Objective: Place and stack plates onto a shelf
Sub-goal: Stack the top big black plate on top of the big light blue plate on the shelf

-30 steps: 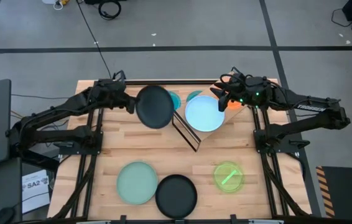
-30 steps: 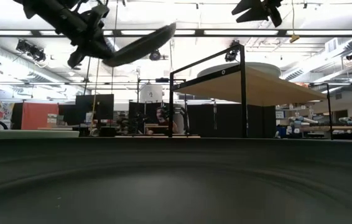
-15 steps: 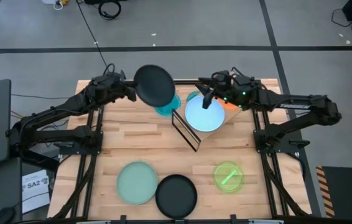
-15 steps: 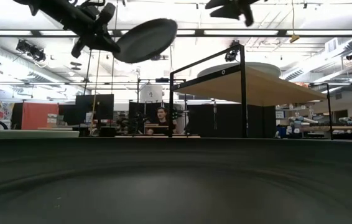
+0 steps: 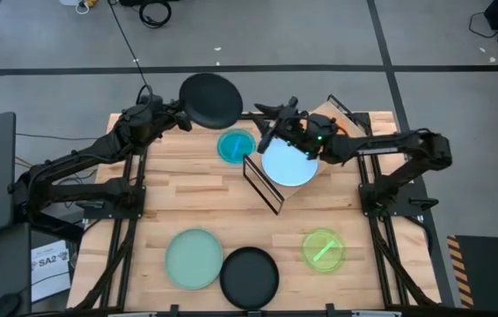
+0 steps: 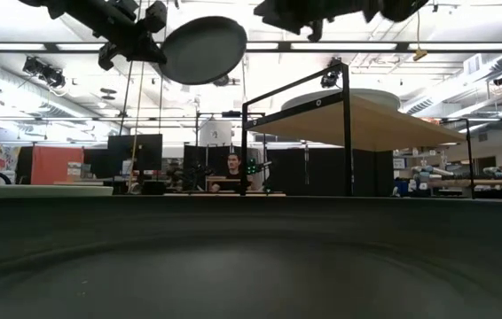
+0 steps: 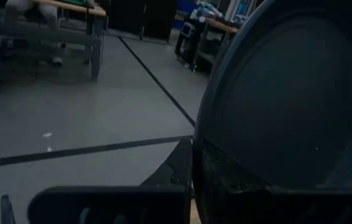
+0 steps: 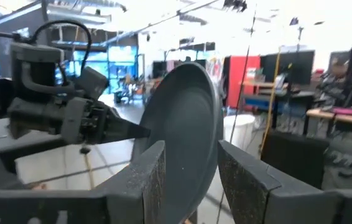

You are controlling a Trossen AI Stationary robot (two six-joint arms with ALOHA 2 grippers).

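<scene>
My left gripper [image 5: 179,120] is shut on a black plate [image 5: 209,99], high over the table's far edge; the low view shows this plate [image 6: 202,50] raised well above the shelf [image 6: 362,120]. My right gripper [image 5: 264,134] is open and hovers just right of that plate, above the light blue plate [image 5: 289,165] that lies on the shelf's board [image 5: 333,111]. In the right wrist view, its fingers [image 8: 154,171] stand on either side of the black plate [image 8: 182,137] farther off, touching nothing. A small teal plate [image 5: 236,146] lies flat on the table. My left gripper pinches the black plate by its rim [image 7: 208,163], on the edge toward the table's left. The fingers come roughly level from the left. The plate is lifted clear and stands steeply tilted, its face turned toward my right gripper.
A mint green plate [image 5: 194,258], a second black plate [image 5: 249,276] and a lime green plate [image 5: 323,249] lie near the table's near edge. The shelf's black wire frame [image 5: 263,187] stands mid-table. An orange plate shows as a sliver [image 5: 328,150] under the right arm.
My left gripper carried the black plate up and toward the far edge, tipping it from a shallow slant to a steep one. My right gripper moved toward the table's left, from over the shelf's right end to close beside the black plate.
</scene>
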